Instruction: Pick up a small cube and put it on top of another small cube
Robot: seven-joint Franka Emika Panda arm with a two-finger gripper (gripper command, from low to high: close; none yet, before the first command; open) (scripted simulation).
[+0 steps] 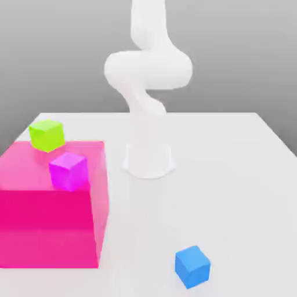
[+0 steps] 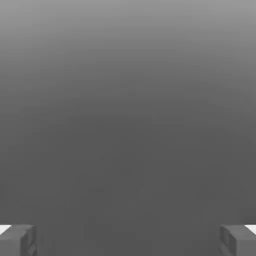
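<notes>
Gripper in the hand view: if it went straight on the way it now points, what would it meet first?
Nothing, as far as the picture shows. The gripper has its fingers wide apart with only plain grey ahead between them; no cube or block lies in that line. Depth is unclear, so what lies beyond cannot be told.

Matt, smooth small cube [image 1: 192, 266]; faintly translucent glossy pink block [image 1: 52, 206]; smooth white table [image 1: 232, 191]; matt grey fingers [image 2: 20, 240].
</notes>
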